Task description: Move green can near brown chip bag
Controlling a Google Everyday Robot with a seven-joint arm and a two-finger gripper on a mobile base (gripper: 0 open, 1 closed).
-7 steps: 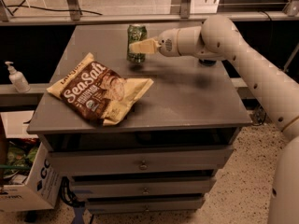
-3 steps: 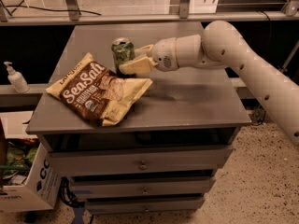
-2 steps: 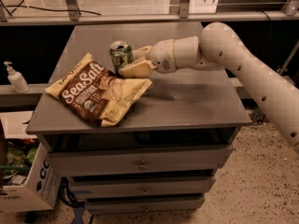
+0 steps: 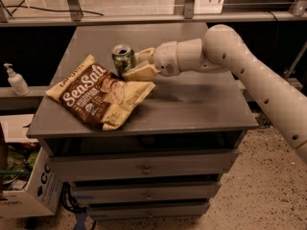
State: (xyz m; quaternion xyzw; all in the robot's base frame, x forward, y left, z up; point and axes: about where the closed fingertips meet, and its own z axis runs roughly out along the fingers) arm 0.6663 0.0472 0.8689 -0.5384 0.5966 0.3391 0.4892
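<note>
Moved: the can [image 4: 123, 59] and the gripper [image 4: 131, 66] had travelled from the upper middle of the cabinet top [image 4: 201, 104] leftward and down the frame, ending at the bag's upper right edge; the bag [image 4: 96, 92] had kept its place.
Can: left of centre in the frame, just beside the bag's top corner, silver top showing, leaning slightly. I could not tell whether its base touched the surface.
Gripper: at the can's right side, arm reaching in from the right of the frame; fingers [image 4: 144, 73] opening around the can, letting it go.
Bag: flat, left of centre, its pale edge lying directly under the lower finger.
Stage: the can seemed near enough already; finishing the release and withdrawing looked like what remained.
Risk, footing: if the can came down partly on the crinkled bag edge, the uneven base could tip it.
Risk, release: opening while the can leaned could let it topple and roll toward the left edge.
Risk, retreat: a finger brushing the can or catching the bag on withdrawal could shift either.
Elsewhere: a soap bottle [image 4: 15, 79] stood off the cabinet at far left.
</note>
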